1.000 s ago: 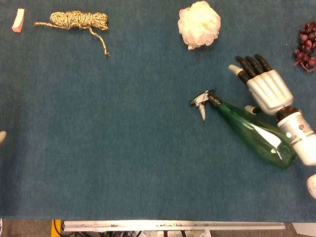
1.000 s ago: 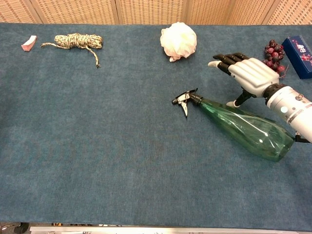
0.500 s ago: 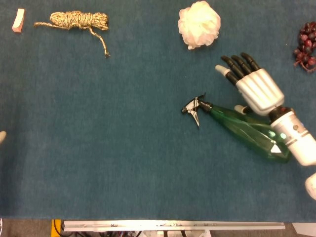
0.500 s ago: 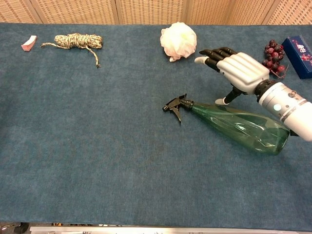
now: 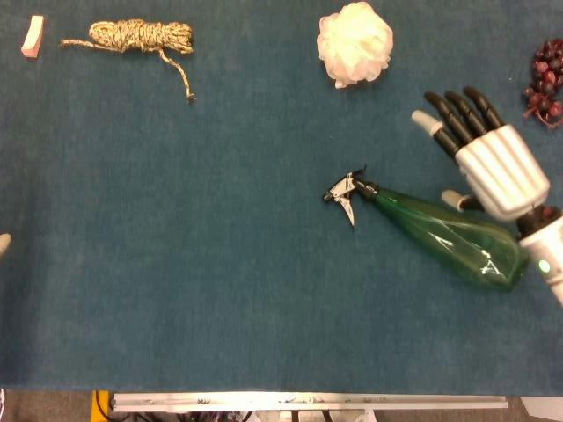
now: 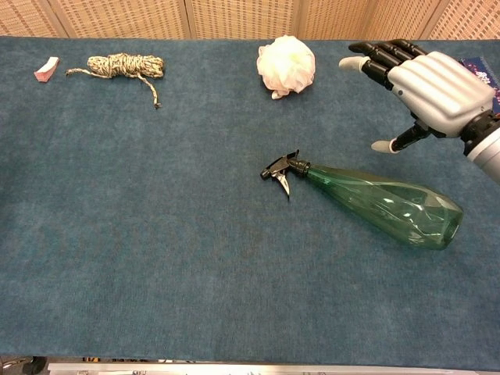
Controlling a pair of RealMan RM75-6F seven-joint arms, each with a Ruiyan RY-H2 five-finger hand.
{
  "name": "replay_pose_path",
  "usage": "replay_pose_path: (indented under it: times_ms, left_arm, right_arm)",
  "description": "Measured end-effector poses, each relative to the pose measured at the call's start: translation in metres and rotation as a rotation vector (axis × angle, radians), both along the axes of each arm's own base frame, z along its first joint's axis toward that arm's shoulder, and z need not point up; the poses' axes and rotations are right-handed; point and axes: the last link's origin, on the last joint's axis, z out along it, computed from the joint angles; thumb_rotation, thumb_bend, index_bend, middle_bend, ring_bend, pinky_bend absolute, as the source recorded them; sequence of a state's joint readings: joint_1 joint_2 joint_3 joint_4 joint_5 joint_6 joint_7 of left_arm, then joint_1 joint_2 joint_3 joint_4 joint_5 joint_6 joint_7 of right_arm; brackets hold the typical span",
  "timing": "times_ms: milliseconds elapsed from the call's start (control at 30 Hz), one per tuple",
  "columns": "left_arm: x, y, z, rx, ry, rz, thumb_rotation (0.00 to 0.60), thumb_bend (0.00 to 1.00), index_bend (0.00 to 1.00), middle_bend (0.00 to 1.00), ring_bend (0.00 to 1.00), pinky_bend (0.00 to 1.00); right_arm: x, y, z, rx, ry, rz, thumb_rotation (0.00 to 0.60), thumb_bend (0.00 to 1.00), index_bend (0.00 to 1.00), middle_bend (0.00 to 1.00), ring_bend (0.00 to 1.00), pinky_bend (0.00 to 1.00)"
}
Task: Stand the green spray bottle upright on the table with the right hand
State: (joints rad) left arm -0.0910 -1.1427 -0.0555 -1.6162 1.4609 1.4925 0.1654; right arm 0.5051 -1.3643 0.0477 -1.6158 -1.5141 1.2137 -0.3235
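The green spray bottle (image 5: 444,235) (image 6: 383,205) lies on its side on the blue table, its black trigger head (image 5: 348,189) (image 6: 281,167) pointing left and its wide base to the right. My right hand (image 5: 488,154) (image 6: 426,78) hovers above and behind the bottle's body, fingers spread and extended, holding nothing and apart from the bottle. Only a fingertip of the left hand shows, at the left edge of the head view.
A white mesh bath sponge (image 5: 354,42) (image 6: 286,65) sits behind the bottle. A rope coil (image 5: 141,37) (image 6: 125,65) and a small pink block (image 5: 32,35) (image 6: 47,68) lie far left. Dark grapes (image 5: 545,75) are at the far right, and a blue box (image 6: 478,78) shows behind the hand.
The bottle slid left and turned a little, then stayed put. My right hand has lifted up and drawn back to the right, away from the bottle.
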Motion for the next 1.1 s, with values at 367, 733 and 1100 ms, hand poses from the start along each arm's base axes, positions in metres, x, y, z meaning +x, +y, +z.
replay_pose_path:
  times_ms: [367, 733, 1100]
  left_arm:
    - [0.000, 0.000, 0.000, 0.000, 0.000, 0.001, 0.600, 0.00, 0.00, 0.00, 0.00, 0.00]
    - [0.000, 0.000, 0.000, 0.000, 0.000, 0.000, 0.600, 0.00, 0.00, 0.00, 0.00, 0.00]
    - [0.000, 0.000, 0.000, 0.000, 0.000, 0.001, 0.600, 0.00, 0.00, 0.00, 0.00, 0.00]
  right_arm:
    - [0.002, 0.035, -0.009, 0.197, -0.035, -0.028, 0.600, 0.00, 0.13, 0.00, 0.00, 0.05]
    - [-0.001, 0.056, -0.019, 0.273, 0.045, 0.008, 0.600, 0.00, 0.13, 0.00, 0.00, 0.05]
    - [-0.020, 0.068, -0.019, 0.248, 0.187, 0.028, 0.600, 0.00, 0.13, 0.00, 0.00, 0.04]
